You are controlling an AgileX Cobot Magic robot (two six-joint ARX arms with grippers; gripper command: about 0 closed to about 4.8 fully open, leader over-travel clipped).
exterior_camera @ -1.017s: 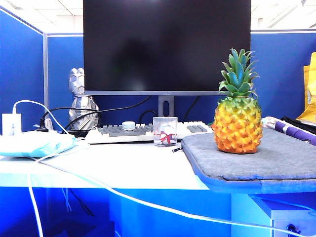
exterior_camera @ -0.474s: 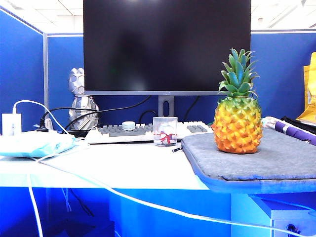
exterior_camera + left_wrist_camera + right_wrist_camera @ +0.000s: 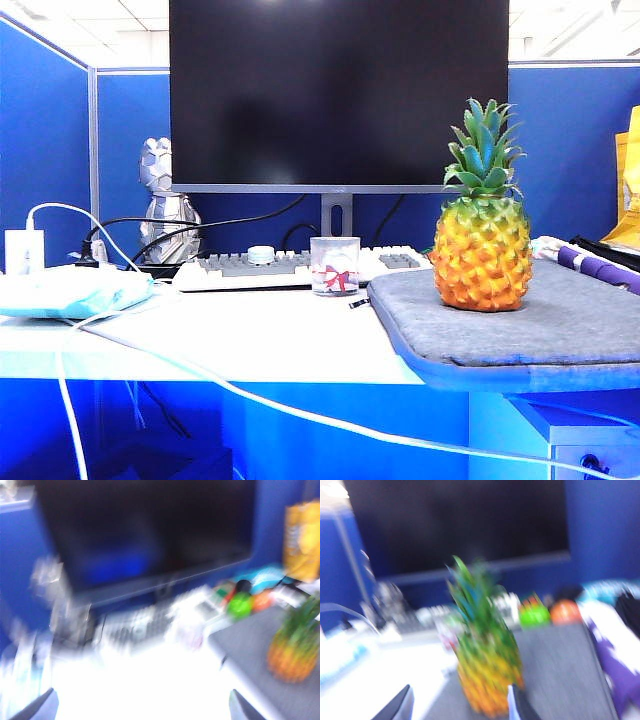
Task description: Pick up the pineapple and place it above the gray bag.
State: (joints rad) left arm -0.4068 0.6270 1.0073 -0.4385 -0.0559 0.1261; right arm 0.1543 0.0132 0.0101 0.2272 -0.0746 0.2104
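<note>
A: Nothing has shifted on the tabletop (image 3: 250, 340) since the earlier frame; the orange-yellow plastic pineapple with a green spiky crown (image 3: 481, 230) stands upright on the flat gray felt bag (image 3: 560, 325), right of the small clear glass (image 3: 334, 265).

B: Claws?

A: Left claw (image 3: 142, 707) spread, empty, off to the left. Right claw (image 3: 460, 705) spread, near the fruit, empty.

B: Advice?

A: Placement looks done; back away without nudging it.

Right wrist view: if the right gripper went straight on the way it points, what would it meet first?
Probably the orange-yellow plastic pineapple standing on the gray felt bag; the open right gripper frames it, though blur hides depth.
</note>
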